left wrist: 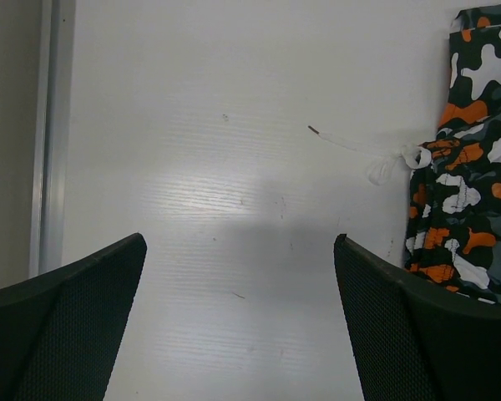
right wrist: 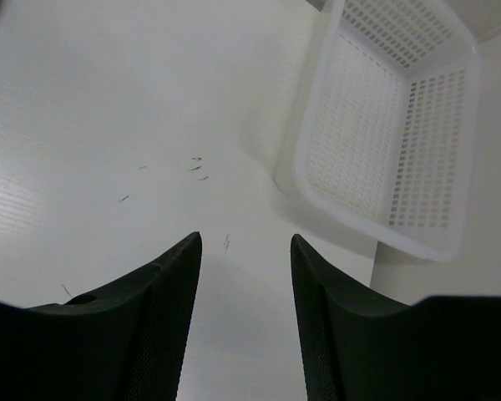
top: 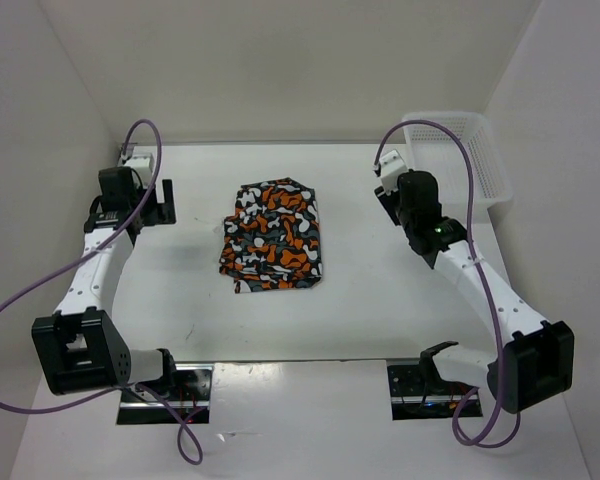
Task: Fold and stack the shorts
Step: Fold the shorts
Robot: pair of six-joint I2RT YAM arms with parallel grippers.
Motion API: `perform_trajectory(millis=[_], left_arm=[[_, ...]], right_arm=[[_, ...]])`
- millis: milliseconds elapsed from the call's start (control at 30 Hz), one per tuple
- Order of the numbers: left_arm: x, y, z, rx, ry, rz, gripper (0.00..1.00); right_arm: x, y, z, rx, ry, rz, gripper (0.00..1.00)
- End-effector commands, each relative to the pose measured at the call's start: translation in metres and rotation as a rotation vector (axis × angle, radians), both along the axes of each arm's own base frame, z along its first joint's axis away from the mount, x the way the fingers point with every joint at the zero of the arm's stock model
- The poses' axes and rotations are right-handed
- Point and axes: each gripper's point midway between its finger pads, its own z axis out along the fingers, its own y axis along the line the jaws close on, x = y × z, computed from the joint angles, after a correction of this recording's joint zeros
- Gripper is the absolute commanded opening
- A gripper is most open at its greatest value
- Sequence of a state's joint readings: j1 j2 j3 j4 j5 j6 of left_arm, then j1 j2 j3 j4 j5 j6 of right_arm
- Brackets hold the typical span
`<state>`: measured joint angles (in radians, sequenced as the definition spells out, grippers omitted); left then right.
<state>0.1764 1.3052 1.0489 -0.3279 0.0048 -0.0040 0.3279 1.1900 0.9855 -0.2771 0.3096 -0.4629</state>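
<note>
While both arms bend up from their bases at the near edge and reach toward the far half of the table [top: 180, 300], the left gripper [top: 158, 202] hangs high near the far-left corner. Its fingers [left wrist: 75, 317] stand wide apart over bare table, nothing between them. The right gripper [top: 388, 180] hangs at far right, just beside the white mesh basket [top: 458, 160]. Its fingers [right wrist: 150, 317] are apart by a narrower gap, gripping nothing, with bare table beneath. The shorts [top: 275, 238] lie at table centre, between the two arms and well apart from both, folded into a flat, roughly rectangular packet. The long axis runs near-to-far, slightly tilted, the far end leaning right. A white cord [left wrist: 384, 159] trails from the packet's edge on the left arm's side onto the table. Which end is the waist: cannot tell.
</note>
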Motion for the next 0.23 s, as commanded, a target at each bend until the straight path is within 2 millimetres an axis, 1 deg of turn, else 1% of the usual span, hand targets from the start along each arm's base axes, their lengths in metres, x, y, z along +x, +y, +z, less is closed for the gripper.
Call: perform_trajectory(millis=[0,33,67,167,200], left_arm=[[0.001,0.0005,0.0079,0.004,-0.044,-0.006,1.0],[0.0012,-0.0013,0.0079,-0.002,-0.046,-0.015,1.0],[0.0016,-0.0037,0.008,-0.01,-0.047,-0.026,1.0],[0.0018,-0.0056,0.0081,-0.016,-0.048,-0.035,1.0],[0.0018,-0.0056,0.0081,-0.016,-0.048,-0.035,1.0]], right_arm=[[-0.0013,-0.0003,0.0121,0.018,-0.059,0.005,0.53],[-0.0013,-0.0003,0.012,0.017,-0.059,0.005,0.53],[-0.0024,-0.0007,0.0079,0.015,-0.05,0.005,0.53],[-0.0013,0.0,0.0095,0.026,-0.059,0.001,0.53],[-0.0023,0.0012,0.0052,0.027,-0.049,0.009,0.53]])
